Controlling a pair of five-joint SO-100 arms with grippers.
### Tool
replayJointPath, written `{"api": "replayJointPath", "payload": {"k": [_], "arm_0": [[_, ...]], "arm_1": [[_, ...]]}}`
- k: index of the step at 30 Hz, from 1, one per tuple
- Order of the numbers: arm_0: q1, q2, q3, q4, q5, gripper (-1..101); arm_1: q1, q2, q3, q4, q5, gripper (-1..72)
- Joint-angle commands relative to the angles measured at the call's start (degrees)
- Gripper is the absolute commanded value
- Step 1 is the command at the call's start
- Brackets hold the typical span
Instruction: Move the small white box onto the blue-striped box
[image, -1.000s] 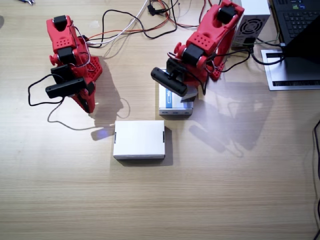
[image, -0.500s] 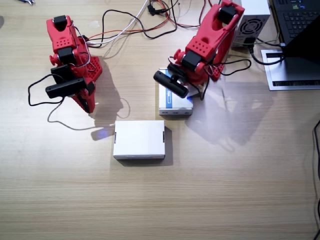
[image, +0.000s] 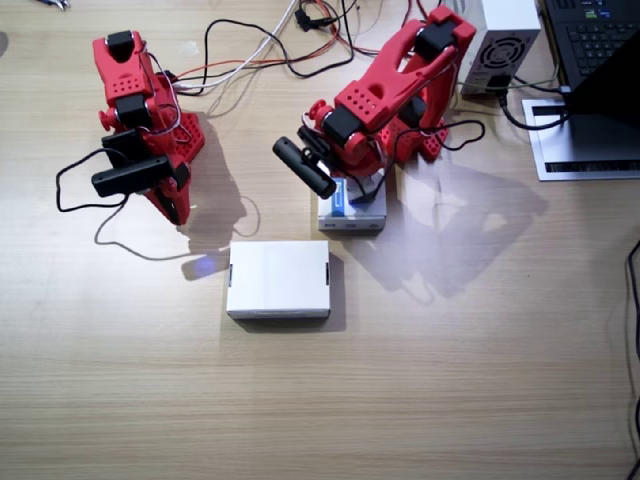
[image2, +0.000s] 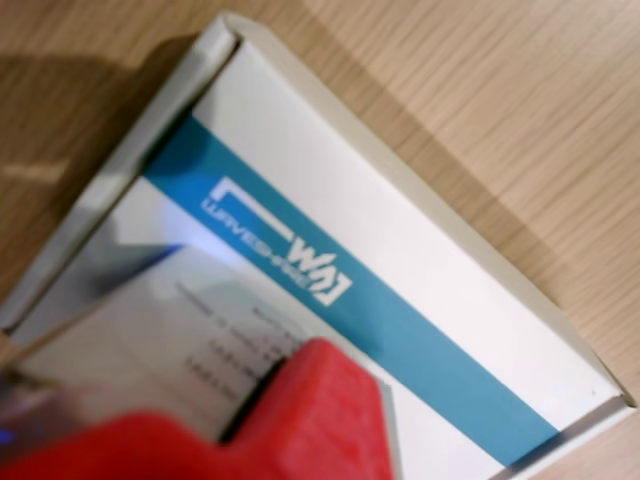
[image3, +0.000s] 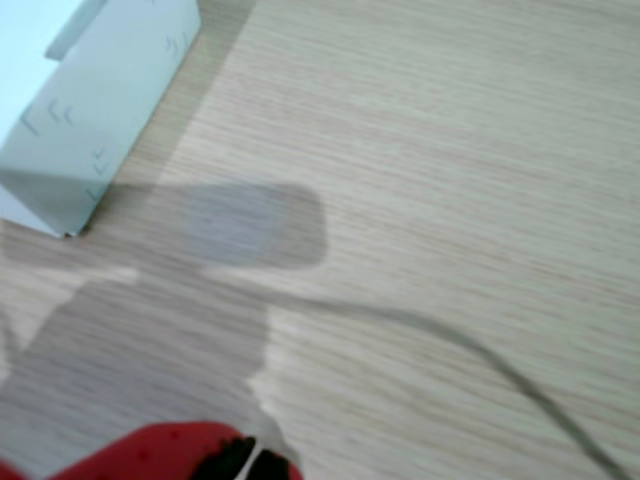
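The blue-striped box lies flat on the table under my left arm, and a wrist view shows its broad blue stripe with white print. The small white box is blurred and close to the camera. It sits at the red jaw, on or just above the striped box's end. In the fixed view it is a pale patch beneath the arm. My left gripper is shut on it. My right gripper hangs shut over bare table, away from both boxes.
A large plain white flat box lies in front of the striped one, and its corner shows in a wrist view. Cables trail along the far edge. A grey power unit and a laptop stand at the far right.
My left arm has swung toward the right arm's side, and its wrist camera has moved from over the striped box to past that box's edge. The right arm has not moved.
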Motion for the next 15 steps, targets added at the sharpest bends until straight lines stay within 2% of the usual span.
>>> {"api": "replayJointPath", "payload": {"k": [1, 3, 8, 11, 13, 14, 15], "arm_0": [[1.41, 4.04, -3.69, 1.76, -1.93, 36], [2.02, 7.21, -3.08, 1.85, -2.29, 46], [1.14, 10.63, 0.26, 2.02, -2.11, 46], [-5.71, 18.46, 0.00, 2.02, 0.44, 46], [-13.89, 26.72, -2.11, 1.93, 5.10, 46], [-19.25, 30.85, -3.34, 1.93, 8.44, 40], [-25.58, 35.33, -3.69, 0.70, 10.81, 24]], "arm_1": [[-1.05, 1.49, -0.79, 0.97, -0.97, 0.2], [-1.05, 1.49, -0.79, 0.97, -1.05, 0.2], [-1.14, 1.49, -0.79, 1.05, -1.32, 0.2], [-1.14, 1.49, -0.79, 1.05, -1.32, 0.2], [-1.14, 1.49, -0.79, 1.14, -1.32, 0.2], [-1.14, 1.49, -0.79, 1.14, -1.32, 0.2], [-1.23, 1.49, -0.79, 1.14, -1.23, 0.2]]}}
